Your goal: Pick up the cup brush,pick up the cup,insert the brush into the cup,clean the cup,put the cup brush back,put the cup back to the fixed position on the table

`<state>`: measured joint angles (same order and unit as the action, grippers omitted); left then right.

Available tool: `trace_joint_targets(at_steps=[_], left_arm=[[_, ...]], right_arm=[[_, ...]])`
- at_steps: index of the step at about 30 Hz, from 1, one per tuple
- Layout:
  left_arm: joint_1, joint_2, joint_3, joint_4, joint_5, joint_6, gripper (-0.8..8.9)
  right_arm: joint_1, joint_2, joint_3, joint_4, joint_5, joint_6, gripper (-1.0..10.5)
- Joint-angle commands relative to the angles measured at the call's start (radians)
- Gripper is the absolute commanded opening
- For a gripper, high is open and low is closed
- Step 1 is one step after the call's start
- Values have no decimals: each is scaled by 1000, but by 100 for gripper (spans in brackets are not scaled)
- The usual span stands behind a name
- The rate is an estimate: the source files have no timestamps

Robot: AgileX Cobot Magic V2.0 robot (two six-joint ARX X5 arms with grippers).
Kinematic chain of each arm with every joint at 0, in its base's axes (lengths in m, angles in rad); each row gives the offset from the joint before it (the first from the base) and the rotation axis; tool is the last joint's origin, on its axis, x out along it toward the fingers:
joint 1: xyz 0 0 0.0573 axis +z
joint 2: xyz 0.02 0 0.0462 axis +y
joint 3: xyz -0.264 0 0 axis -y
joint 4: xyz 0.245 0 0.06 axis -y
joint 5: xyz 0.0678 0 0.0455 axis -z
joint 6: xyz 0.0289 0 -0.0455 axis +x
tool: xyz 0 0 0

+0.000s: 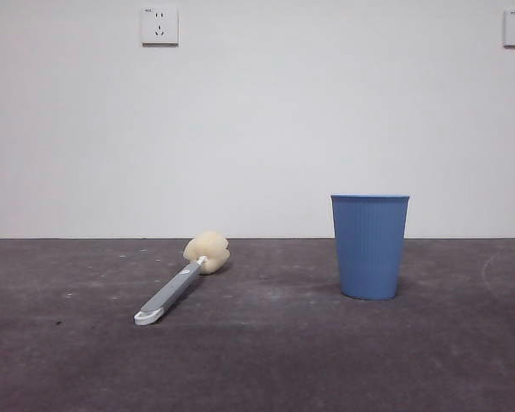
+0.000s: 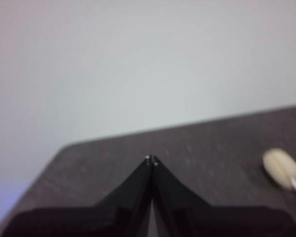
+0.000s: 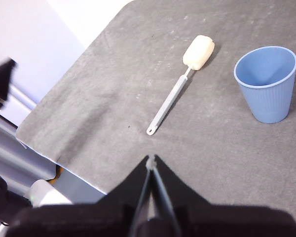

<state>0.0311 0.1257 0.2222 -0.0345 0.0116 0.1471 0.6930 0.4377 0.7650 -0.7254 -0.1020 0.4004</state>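
Black jaws on both arms are pinched together, holding nothing; neither arm is down at the bench (image 1: 257, 360) yet.

Right gripper (image 3: 151, 160): nearest thing ahead of its tips is the white tip of the cup brush (image 3: 175, 96). The handle runs away from the jaws on a slant, with the sponge head at the far end. The cup (image 3: 266, 84) stands upright, farther out and off to the sponge side, well apart from the brush.

Left gripper (image 2: 151, 159): only the sponge head of the cup brush (image 2: 282, 168) shows, off to one side of its jaws; no cup in frame.

Judgement: first pick is the brush. Its long axis is diagonal to both jaw lines, so the wrist needs a yaw to close across the flat handle. Can't call which arm is nearer.

View differences: right wrist view shows the full handle and the cup's empty interior. Front view shows neither arm, but confirms the brush lies flat, white tip nearest that camera, clear of the cup.
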Motion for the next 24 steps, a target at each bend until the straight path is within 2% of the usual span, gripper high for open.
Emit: trace_joint_targets(at_steps=[1,6,10,13,17,20,24], left_arm=[[3,-35,-69,18,23,8,-3],[3,-100,-156,6,24,2,-3],[3,-124,-198,-5,25,-38,-3],[3,-124,-215,-26,64,-74,-3],[3,-124,-219,-122,105,-105,-3],[2,-124,-218,-134,108,-177,-3],[4,-124,-218,-139,101,-180,-3]], right_arm=[[2,-2,-4,5,3,-6,1],[2,-2,-4,5,3,-6,1],[2,-2,-4,5,3,-6,1],[2,-2,-4,5,3,-6,1],[2,-2,-4,5,3,-6,1],[2,-2,-4,5,3,-6,1],[2,-2,-4,4,3,-6,1]])
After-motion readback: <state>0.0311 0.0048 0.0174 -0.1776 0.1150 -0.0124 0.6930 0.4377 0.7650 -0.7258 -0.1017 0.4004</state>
